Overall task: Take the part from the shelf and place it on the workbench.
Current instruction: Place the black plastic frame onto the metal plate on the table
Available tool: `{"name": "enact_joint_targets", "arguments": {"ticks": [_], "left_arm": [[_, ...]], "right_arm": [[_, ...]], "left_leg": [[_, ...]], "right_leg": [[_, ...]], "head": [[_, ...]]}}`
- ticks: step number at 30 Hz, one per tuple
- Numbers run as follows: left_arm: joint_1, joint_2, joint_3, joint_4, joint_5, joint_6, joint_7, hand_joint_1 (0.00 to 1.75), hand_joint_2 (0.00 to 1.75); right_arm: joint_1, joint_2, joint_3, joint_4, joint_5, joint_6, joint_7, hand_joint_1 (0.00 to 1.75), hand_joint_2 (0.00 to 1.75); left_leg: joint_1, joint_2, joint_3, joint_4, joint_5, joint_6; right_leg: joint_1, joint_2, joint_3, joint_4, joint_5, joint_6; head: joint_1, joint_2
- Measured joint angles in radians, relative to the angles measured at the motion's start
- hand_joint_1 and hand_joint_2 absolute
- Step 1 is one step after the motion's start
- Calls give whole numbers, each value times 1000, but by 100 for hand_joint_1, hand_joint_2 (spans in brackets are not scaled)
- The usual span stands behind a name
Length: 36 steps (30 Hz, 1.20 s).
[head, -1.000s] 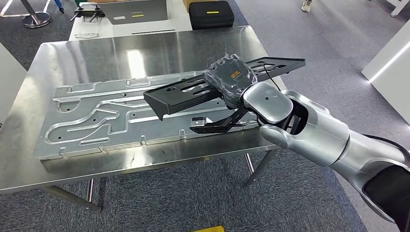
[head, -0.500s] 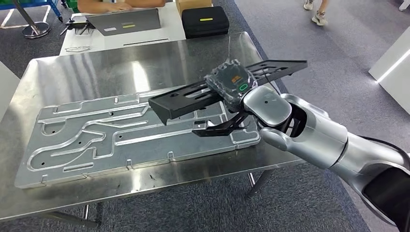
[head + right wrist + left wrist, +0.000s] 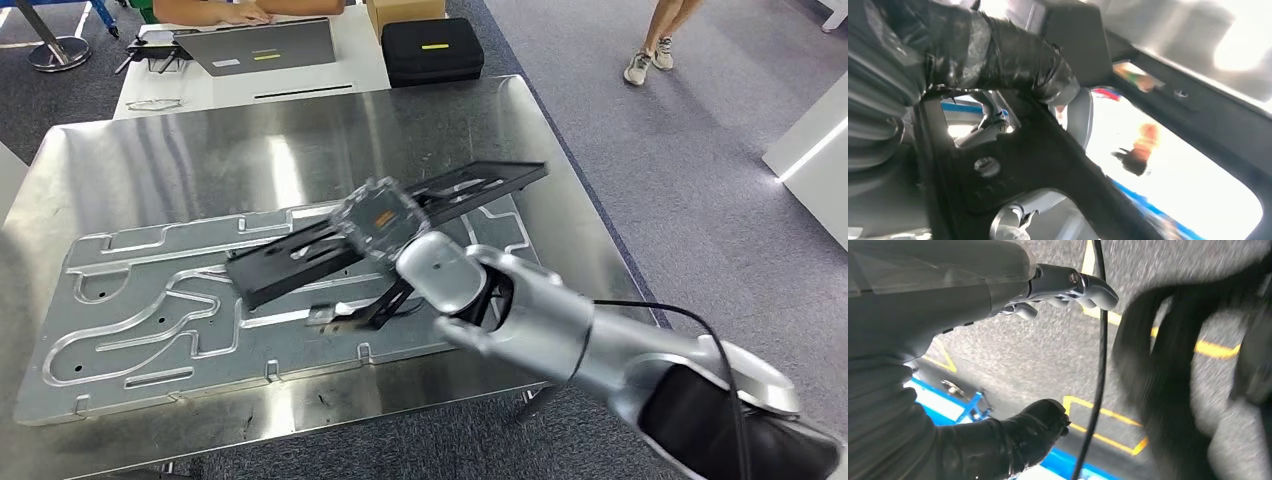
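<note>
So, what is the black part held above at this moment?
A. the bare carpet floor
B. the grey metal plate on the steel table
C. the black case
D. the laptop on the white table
B: in the head view the right hand holds the black part over the grooved metal plate that lies on the steel table.
</note>
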Motion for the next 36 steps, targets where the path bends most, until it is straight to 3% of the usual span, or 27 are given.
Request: {"name": "enact_joint_targets", "arguments": {"ticks": [2, 4, 6, 13, 18, 31, 35, 36], "left_arm": [[-1, -13, 2, 29, 45, 45, 0, 0, 175], [10, -12, 1, 17, 81, 122, 11, 0, 175], [23, -5, 0, -3, 90, 168, 21, 0, 175], [47, 12, -2, -62, 124, 218, 26, 0, 175], [51, 17, -3, -89, 124, 225, 29, 0, 175], [52, 17, -3, -102, 124, 225, 29, 0, 175], [52, 17, -3, -102, 125, 224, 29, 0, 175], [52, 17, -3, -102, 126, 223, 30, 0, 175]], "right_arm": [[15, 36, 17, 28, 1, -15, 5, 175, 175], [16, 45, 22, 46, 0, -29, 1, 175, 175], [17, 45, 22, 60, -2, -35, -8, 175, 175], [27, 36, 22, 87, 7, -38, -11, 175, 175], [39, 28, 22, 97, 14, -40, -12, 175, 175], [51, 23, 18, 117, 15, -40, -12, 175, 175], [55, 15, 8, 137, 15, -41, -13, 0, 0], [57, 14, 5, 142, 15, -41, -14, 0, 0]], "left_leg": [[1, -3, 13, 5, -13, -6], [-1, -11, 17, 11, -22, -12], [-3, -15, 14, 13, -25, -14], [-2, -7, 21, 1, -24, -17], [-2, -7, 22, -2, -23, -25], [-4, -7, 22, 1, -23, -26], [-4, -7, 22, 2, -23, -25], [-4, -7, 22, 2, -23, -25]], "right_leg": [[-4, -2, 35, -116, 90, -1], [-2, -4, 73, -220, 137, -8], [0, -1, 82, -250, 136, -12], [1, 9, 81, -251, 133, -18], [1, 9, 81, -250, 132, -19], [-1, 8, 85, -252, 133, -20], [-1, 8, 86, -253, 134, -19], [-1, 8, 86, -253, 134, -19]], "head": [[0, 0], [0, 0], [0, 0], [0, 0], [0, 0], [0, 0], [0, 0], [0, 0]]}}
